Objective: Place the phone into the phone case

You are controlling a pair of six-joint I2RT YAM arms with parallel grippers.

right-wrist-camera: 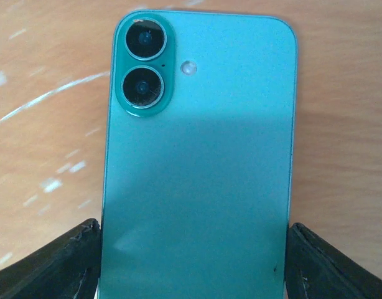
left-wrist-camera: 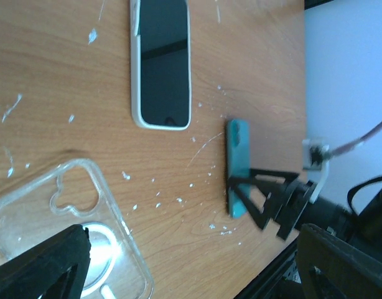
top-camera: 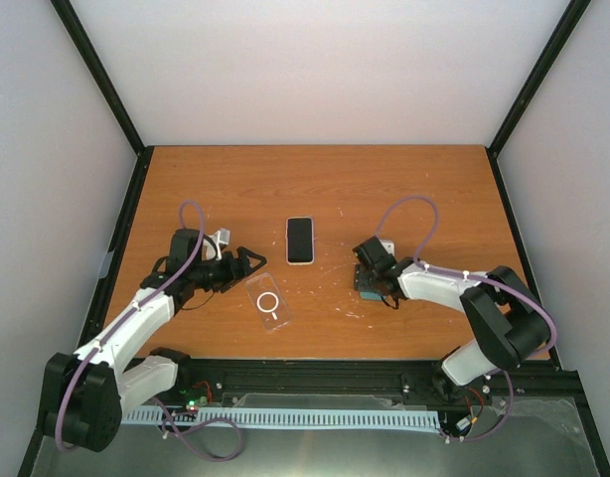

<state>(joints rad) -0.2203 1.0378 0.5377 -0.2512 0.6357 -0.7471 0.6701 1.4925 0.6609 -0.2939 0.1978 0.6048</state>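
On table, R claw prob. gripping teal phone

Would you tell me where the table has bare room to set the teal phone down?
The widest bare patch is the far strip of table between the white-edged phone and the back wall. A smaller gap lies between the clear case and the teal phone in the right hand. It is crowded around the left hand, beside the case.
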